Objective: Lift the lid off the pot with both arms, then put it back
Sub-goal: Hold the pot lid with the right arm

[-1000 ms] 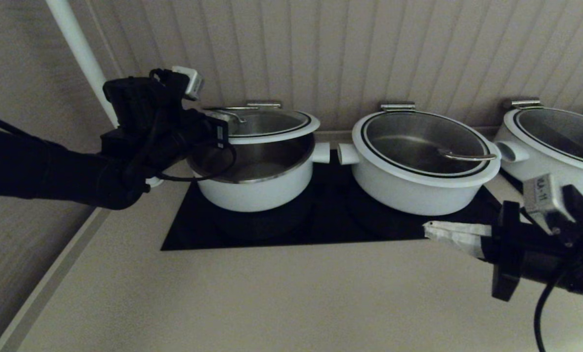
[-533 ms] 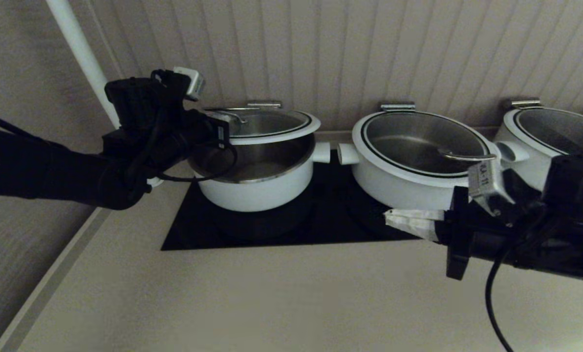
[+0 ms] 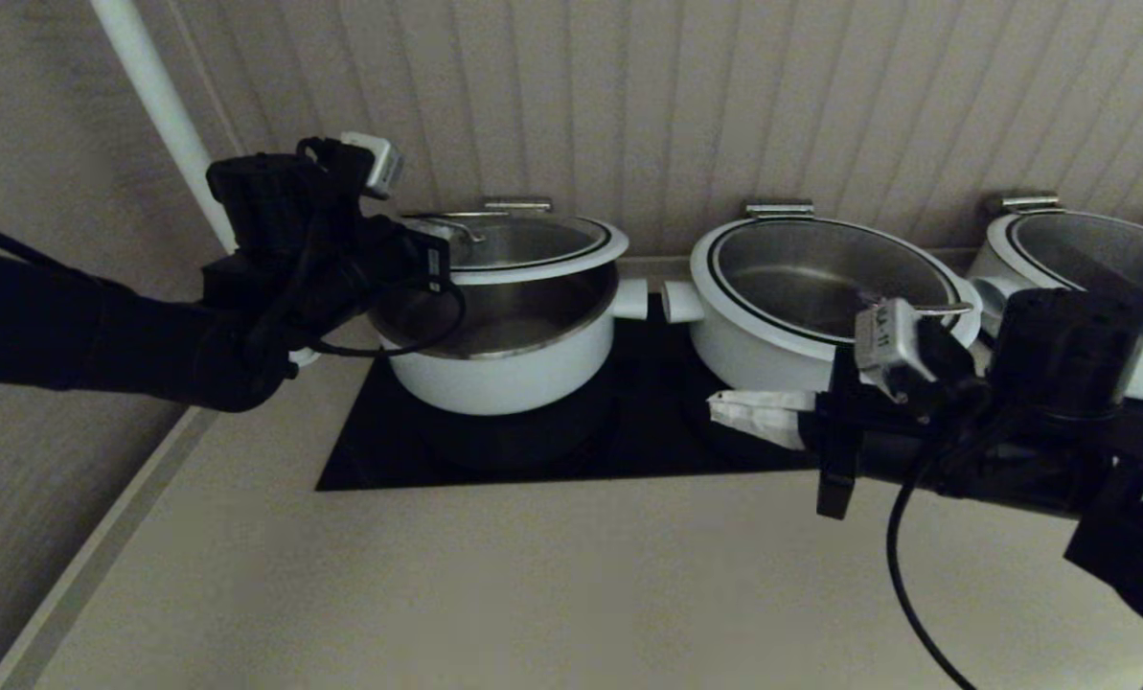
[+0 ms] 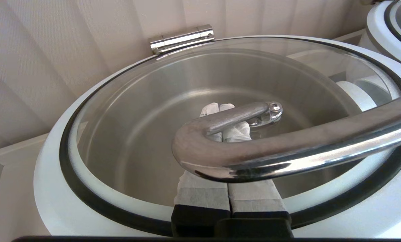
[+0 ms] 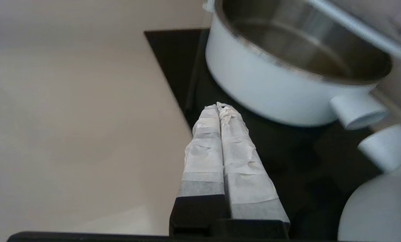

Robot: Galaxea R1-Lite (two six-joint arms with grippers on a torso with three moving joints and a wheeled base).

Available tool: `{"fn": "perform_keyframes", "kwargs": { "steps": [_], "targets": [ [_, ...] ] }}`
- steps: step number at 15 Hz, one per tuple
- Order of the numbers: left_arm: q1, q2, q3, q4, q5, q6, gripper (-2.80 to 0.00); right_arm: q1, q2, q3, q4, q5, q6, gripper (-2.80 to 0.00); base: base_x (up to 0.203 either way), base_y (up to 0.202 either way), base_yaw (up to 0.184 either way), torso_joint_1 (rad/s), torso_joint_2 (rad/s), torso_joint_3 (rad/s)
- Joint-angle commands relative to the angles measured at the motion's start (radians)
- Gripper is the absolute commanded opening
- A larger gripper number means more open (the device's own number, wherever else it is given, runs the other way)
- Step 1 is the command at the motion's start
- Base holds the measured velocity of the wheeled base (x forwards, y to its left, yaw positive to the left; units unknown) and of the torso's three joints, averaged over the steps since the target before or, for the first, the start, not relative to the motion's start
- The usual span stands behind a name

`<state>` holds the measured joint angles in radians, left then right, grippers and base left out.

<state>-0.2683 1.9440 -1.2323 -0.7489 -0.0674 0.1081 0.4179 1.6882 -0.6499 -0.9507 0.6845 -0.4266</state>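
Left wrist view showed the left hand [image 4: 219,108] with its two taped fingers pressed flat together, gripping nothing. They were slid in beneath the steel wire loop handle [image 4: 287,148], which lay across their upper side, with the glass of the lid [image 4: 136,117] below them. The steel hinge bracket [image 4: 182,37] sat at the lid's far edge, against the panelled wall.

In the head view the lid hung above the pot [image 3: 494,379], its front edge raised well clear of the rim so that the steel inner bowl showed in the gap. Its rear edge stayed close to the bracket. The pot stood on the left part of the black cooktop [image 3: 581,450], set into the tabletop [image 3: 437,594] along its back edge.

The lid looked stiff, fairly heavy for its size, smooth and breakable. Carried only on that thin round wire it could probably slide or swing on the fingers. A second hold on the broad white rim at its right side, above the stub handle [image 3: 630,299], would likely steady it.

Just right of the pot stood a wider flaring pot [image 3: 782,374], its lid seated. The right hand [image 3: 724,410] hung low over the cooktop's front edge before that pot, pointing toward the task pot. It was closed and empty, well apart from the lid. A third pot [image 3: 1098,259] stood at the tabletop's far right.
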Motion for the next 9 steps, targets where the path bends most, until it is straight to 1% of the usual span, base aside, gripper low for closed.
{"fn": "perform_keyframes", "kwargs": {
  "steps": [1, 3, 9],
  "targets": [
    [0.000, 0.004, 0.000, -0.004, 0.000, 0.000, -2.80, 0.001, 0.059, -0.032, -0.046, 0.002, -0.001, -2.80, 0.000, 0.000, 0.000, 0.000, 0.00, 0.000],
    [0.000, 0.006, 0.001, -0.004, 0.000, -0.002, -2.80, 0.014, 0.089, -0.062, -0.083, 0.000, 0.033, -2.80, 0.000, 0.000, 0.000, 0.000, 0.00, 0.000],
    [0.000, 0.006, -0.001, -0.004, 0.000, -0.004, -2.80, 0.025, 0.167, -0.122, -0.126, -0.002, 0.039, -2.80, 0.000, 0.000, 0.000, 0.000, 0.00, 0.000]
  ]
}}
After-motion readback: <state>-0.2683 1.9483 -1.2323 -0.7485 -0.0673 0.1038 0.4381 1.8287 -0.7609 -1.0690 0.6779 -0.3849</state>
